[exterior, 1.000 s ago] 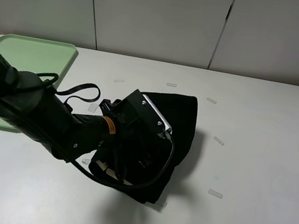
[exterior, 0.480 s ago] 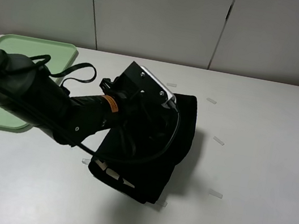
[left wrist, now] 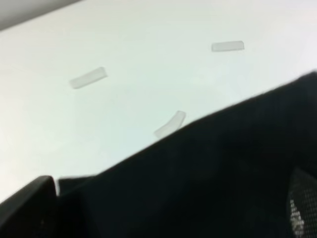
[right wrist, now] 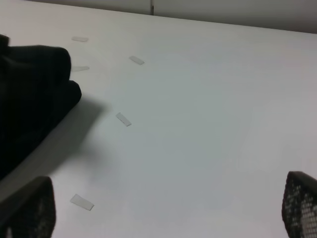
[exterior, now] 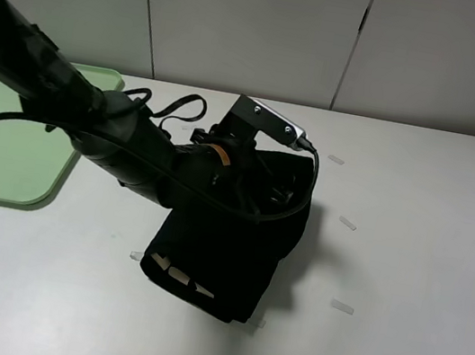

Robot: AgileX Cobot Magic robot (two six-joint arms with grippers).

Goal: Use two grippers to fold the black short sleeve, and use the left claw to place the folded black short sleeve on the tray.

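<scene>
The black short sleeve [exterior: 223,262] lies folded into a thick bundle in the middle of the white table, with bits of pale lettering [exterior: 180,275] at its near left edge. My left arm reaches in from the left, and its grey bracket [exterior: 270,121] hangs over the bundle's far end. My left gripper [left wrist: 166,208] is open, its fingertips [left wrist: 29,208] spread wide with black cloth [left wrist: 223,163] filling the space between them. The pale-green tray [exterior: 3,161] sits at the far left. My right gripper [right wrist: 163,206] is open over bare table, to the right of the shirt [right wrist: 29,94].
Small pieces of clear tape [exterior: 342,306] dot the table around the shirt, more of them [exterior: 347,222] to its right. A white panelled wall [exterior: 263,27] runs behind the table. Black cables [exterior: 161,115] loop off my left arm near the tray.
My left arm has swung from over the shirt's middle toward its far end, and its wrist has turned. The near part of the bundle now shows. The shirt has stayed in place.
</scene>
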